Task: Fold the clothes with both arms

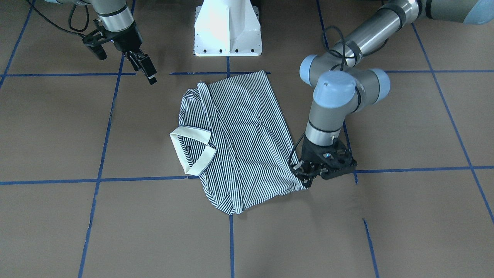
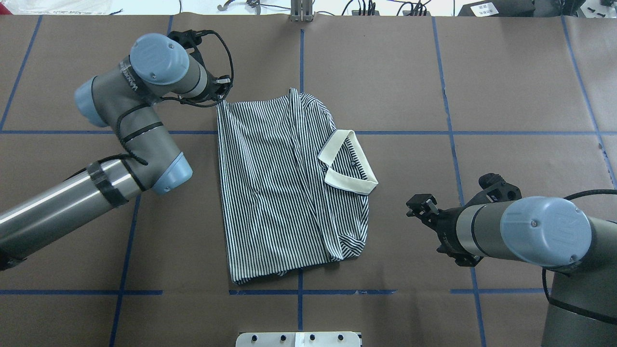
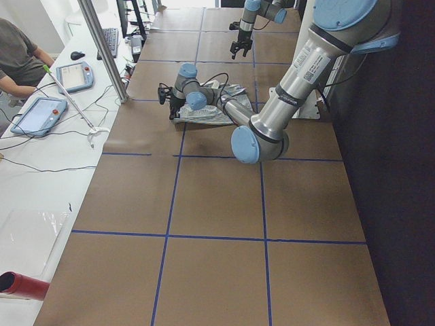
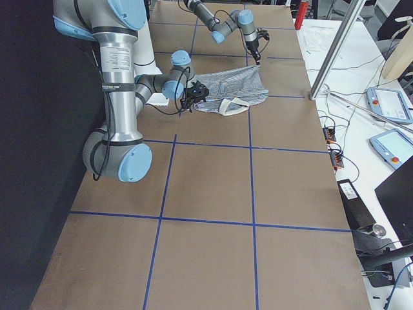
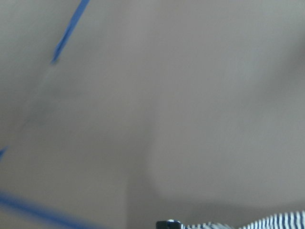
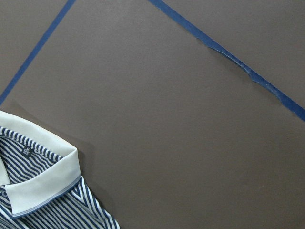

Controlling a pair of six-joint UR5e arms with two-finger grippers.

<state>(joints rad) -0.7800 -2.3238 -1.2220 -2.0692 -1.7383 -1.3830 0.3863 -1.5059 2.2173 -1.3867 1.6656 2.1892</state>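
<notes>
Shirt (image 2: 270,193) lies part-folded on the table (image 2: 506,96). Left claw (image 1: 304,175) looks pinched on its hem corner, mid-fold; next, that corner likely needs laying down and letting go. Right claw (image 1: 151,77) hovers empty, wide open.

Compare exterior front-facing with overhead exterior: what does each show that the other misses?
Front-facing only: most of the white pedestal base, of which overhead catches just a strip.

Overhead only: cables and clutter beyond the table's far edge. In that view the left arm's gripper shows beside its wrist.

Both: the shirt partly folded on the brown table, its cream collar showing, the blue tape grid, and the right gripper apart from the shirt on its collar side.
</notes>
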